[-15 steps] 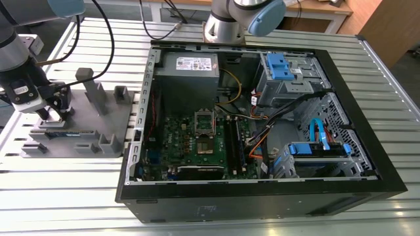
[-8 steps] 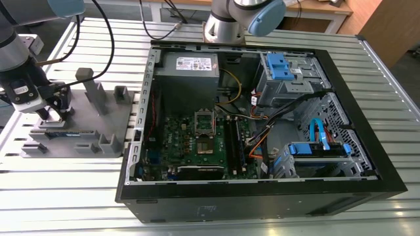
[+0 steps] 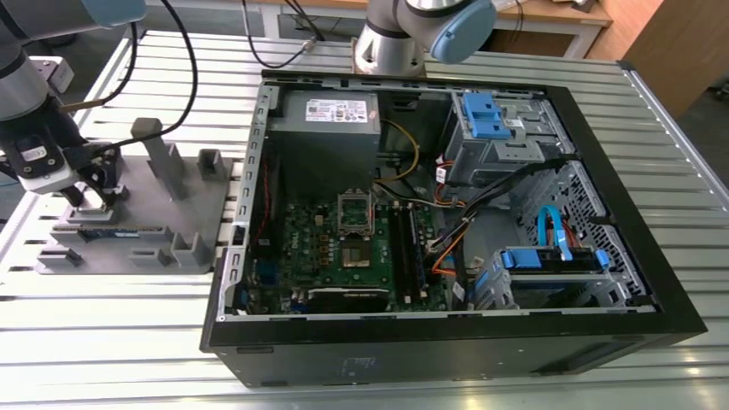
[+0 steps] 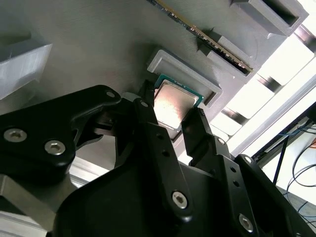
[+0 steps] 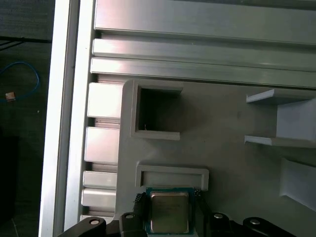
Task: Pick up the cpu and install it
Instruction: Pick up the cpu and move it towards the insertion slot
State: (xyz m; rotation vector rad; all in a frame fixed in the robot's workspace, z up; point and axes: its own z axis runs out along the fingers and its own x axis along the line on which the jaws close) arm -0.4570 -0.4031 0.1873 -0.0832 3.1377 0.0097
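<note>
Light, stiff and likely fragile, the cpu (image 5: 169, 212) wants gripping by opposite edges, where the claw (image 4: 170, 112) straddles it; whether clamped, I cannot tell

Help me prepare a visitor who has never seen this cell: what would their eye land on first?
Most likely the big black computer case lying open on the slatted metal table, its green motherboard exposed. Next, at the exterior view's left, the arm's hand is low over the grey holder tray, right at the small silvery cpu.
</note>
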